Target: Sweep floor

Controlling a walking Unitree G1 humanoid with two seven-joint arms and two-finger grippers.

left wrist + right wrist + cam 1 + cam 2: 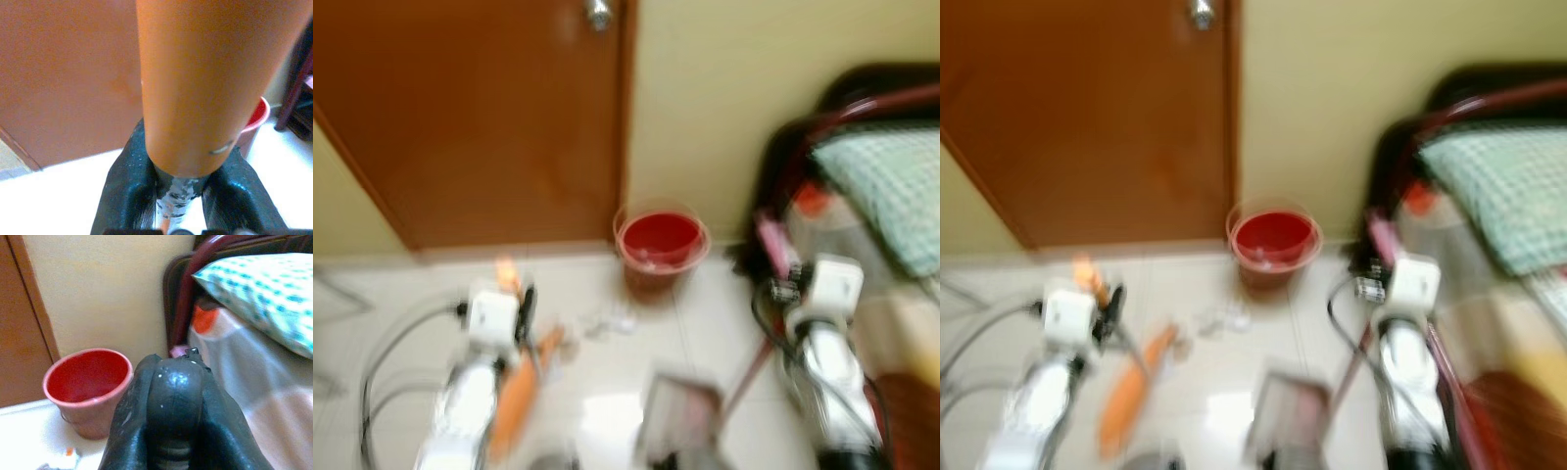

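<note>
Beside brown door [480,117], pale tiled floor [607,392]

My left gripper [178,188] has glossy black fingers around a smooth matt orange handle [210,73]. The red bucket [88,387] looks plastic, the door [480,117] polished wood, the floor [607,392] glossy tile.

Both eye views motion-blurred; floor scraps [607,323] unidentifiable; orange handle [210,83] cut off at top.
</note>
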